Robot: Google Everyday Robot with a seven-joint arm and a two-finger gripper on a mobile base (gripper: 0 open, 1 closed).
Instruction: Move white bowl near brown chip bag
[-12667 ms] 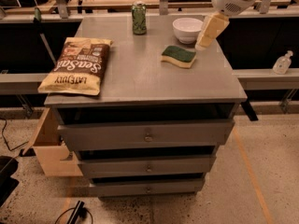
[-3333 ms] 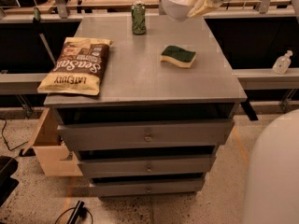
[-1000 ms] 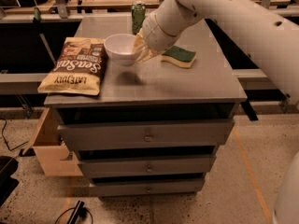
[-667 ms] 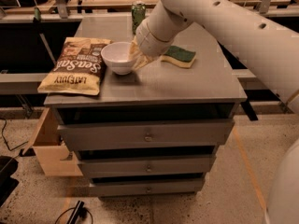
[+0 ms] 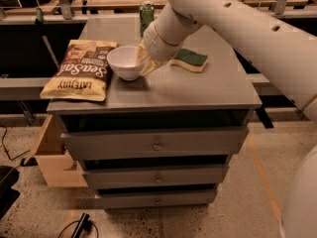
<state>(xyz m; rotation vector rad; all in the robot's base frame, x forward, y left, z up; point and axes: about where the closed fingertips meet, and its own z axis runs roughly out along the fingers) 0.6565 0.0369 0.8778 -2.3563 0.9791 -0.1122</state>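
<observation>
The white bowl sits on the grey cabinet top, close beside the right edge of the brown chip bag, which lies flat at the left with "Sea Salt" lettering. My gripper is at the bowl's right rim, its tan fingers half open at the rim. The big white arm reaches in from the upper right and hides part of the top behind it.
A green and yellow sponge lies right of the gripper. A green can stands at the back of the top. The cabinet has three drawers below. A wooden box sits on the floor at the left.
The gripper has carried the bowl from the back right across and down to the cabinet top beside the chip bag, and the bowl now rests lower and nearer the bag.
</observation>
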